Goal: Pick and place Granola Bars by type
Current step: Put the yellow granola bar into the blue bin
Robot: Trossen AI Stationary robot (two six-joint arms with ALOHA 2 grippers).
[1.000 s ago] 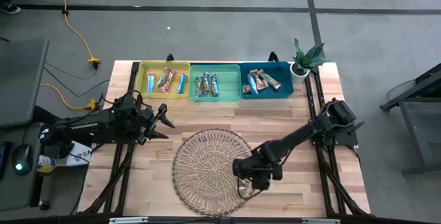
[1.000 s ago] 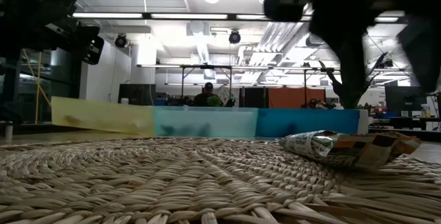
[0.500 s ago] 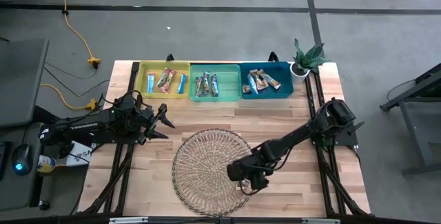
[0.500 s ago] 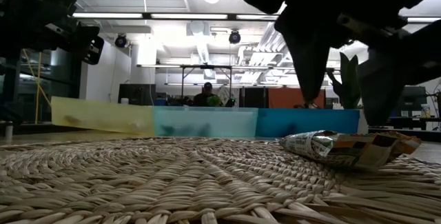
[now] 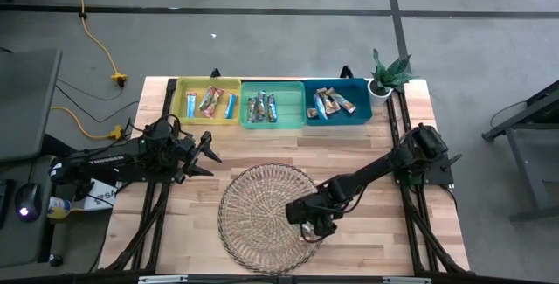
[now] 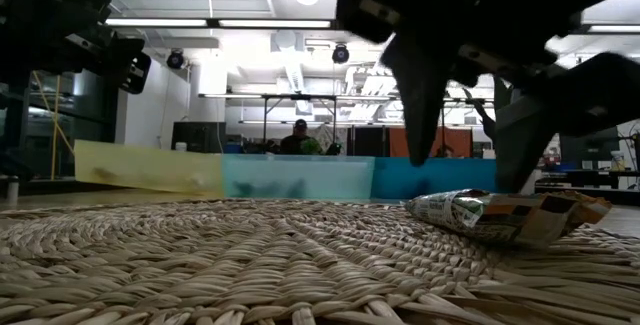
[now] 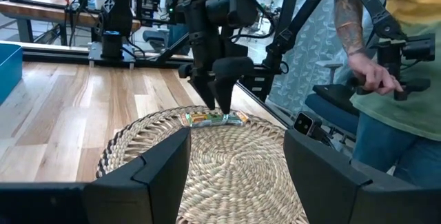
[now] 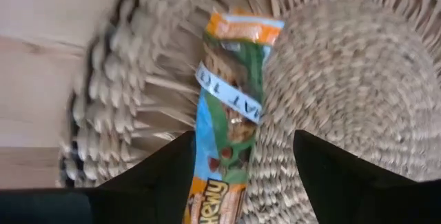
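1. Right gripper (image 5: 307,228) hangs over the right-hand edge of the wicker plate (image 5: 253,205), fingers spread, straddling one granola bar (image 8: 231,120) without pinching it.
2. That bar, green and orange wrapped, lies flat on the plate near its rim (image 6: 505,215).
3. Left gripper (image 5: 208,154) waits above the surface (image 5: 393,240) to the plate's left, fingers spread, holding nothing.
4. Other bars lie sorted in the yellow bin (image 5: 208,100), green bin (image 5: 272,103) and blue bin (image 5: 338,102) at the far edge.
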